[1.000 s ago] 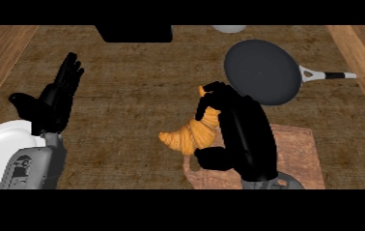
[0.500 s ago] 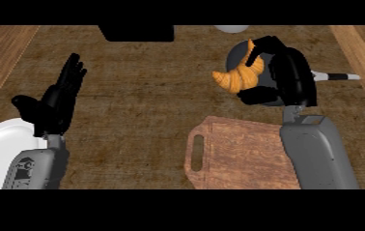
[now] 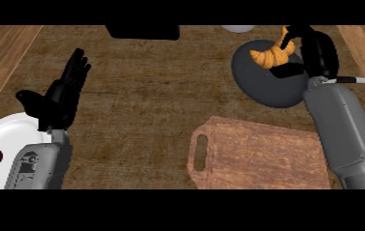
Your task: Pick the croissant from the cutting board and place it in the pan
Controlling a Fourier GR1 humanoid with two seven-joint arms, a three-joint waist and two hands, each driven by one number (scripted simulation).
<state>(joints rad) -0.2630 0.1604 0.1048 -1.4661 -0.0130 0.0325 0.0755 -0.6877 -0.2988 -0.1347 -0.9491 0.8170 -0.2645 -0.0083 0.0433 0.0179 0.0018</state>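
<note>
your right hand (image 3: 308, 49) has carried the croissant (image 3: 272, 56) further up and across than it was half a second ago, and a second ago it was only just lifting off near the cutting board (image 3: 260, 157). now the pastry hangs over the upper part of the dark pan (image 3: 267, 87), with the fingers and thumb curled round its right end, so you're grasping it and it isn't set down yet. you can't tell from this steep angle how high it sits above the pan's floor. the board lies bare of the croissant, near the lower edge, well apart from the hand. your left hand (image 3: 61, 94) is resting open at the left side, fingers up, just above a white plate (image 3: 16, 133). that means the carry looks almost done: what's left, as i read it, is to lower the pastry toward the middle of the pan and open the fingers. watch that the pan's handle (image 3: 349, 79) lies just beside your forearm.
</note>
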